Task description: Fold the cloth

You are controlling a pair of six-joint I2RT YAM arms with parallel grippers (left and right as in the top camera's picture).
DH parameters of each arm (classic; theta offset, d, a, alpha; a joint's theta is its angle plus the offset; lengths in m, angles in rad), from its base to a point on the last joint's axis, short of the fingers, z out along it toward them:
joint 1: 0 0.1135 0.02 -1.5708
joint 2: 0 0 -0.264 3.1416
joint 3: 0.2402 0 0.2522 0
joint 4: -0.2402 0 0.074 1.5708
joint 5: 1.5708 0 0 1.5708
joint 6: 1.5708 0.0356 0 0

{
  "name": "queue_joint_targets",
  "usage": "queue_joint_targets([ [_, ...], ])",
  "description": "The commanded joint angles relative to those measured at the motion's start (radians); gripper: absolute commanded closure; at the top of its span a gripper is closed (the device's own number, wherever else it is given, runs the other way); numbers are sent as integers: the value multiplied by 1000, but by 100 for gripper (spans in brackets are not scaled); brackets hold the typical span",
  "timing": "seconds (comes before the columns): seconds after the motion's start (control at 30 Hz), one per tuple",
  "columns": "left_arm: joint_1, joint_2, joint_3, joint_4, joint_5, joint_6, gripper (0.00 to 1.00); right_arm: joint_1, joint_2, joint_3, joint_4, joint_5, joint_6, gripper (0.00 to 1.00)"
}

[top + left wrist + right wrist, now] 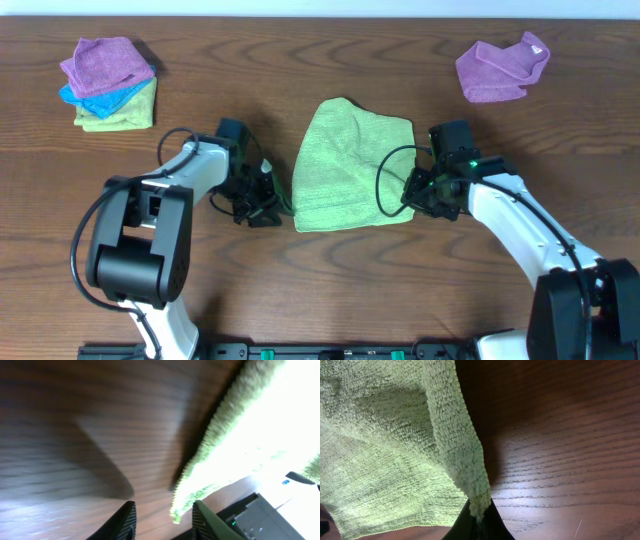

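Note:
The green cloth [350, 165] lies in the middle of the wooden table, spread out. My left gripper [262, 208] is open at the cloth's near left corner; in the left wrist view that corner [181, 505] hangs between the open fingers [164, 522], not pinched. My right gripper [418, 195] is shut on the cloth's near right corner; the right wrist view shows the cloth [405, 445] with its corner pinched between the dark fingers [479, 519] just above the table.
A stack of folded cloths, purple [105, 63] over blue and yellow-green, sits at the far left. A crumpled purple cloth [502, 68] lies at the far right. Dark wood table [560, 130] surrounds the green cloth.

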State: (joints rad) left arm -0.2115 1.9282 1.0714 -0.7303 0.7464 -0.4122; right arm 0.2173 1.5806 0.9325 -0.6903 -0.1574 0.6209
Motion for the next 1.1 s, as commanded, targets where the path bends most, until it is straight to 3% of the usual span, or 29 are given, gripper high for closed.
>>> queue_joint_targets([
  [0.0,-11,13,-11,-5,21,3,60,-2,-6,-5,2,-3,14,99],
  [0.17,-21,13,-11,0,2,-21,49,-2,-6,-5,6,-5,14,99],
  [0.23,-34,13,-11,6,-24,-26,25,-2,-6,-5,8,-5,14,99],
  [0.3,-56,13,-12,18,-41,-39,14,-2,-6,-5,8,-8,14,99],
  [0.37,-82,13,-12,44,-46,-64,10,-2,-6,-5,10,-8,14,99],
  [0.5,-132,13,-14,111,-52,-132,12,-3,-6,-5,10,-17,13,99],
  [0.57,-150,13,-14,127,-76,-166,17,-3,-6,-5,10,-19,14,99],
  [0.67,-177,13,-16,152,-108,-198,34,-2,-6,-5,10,-20,14,99],
  [0.73,-191,13,-19,174,-117,-217,51,-3,-6,-5,10,-22,13,99],
  [0.83,-216,13,-24,203,-150,-247,86,-3,-6,-5,11,-28,13,99],
  [0.9,-222,13,-24,222,-152,-245,94,-3,-6,-5,11,-31,13,99],
  [1.07,-201,13,-23,295,-156,-188,94,-3,-6,-5,40,-35,1,99],
])
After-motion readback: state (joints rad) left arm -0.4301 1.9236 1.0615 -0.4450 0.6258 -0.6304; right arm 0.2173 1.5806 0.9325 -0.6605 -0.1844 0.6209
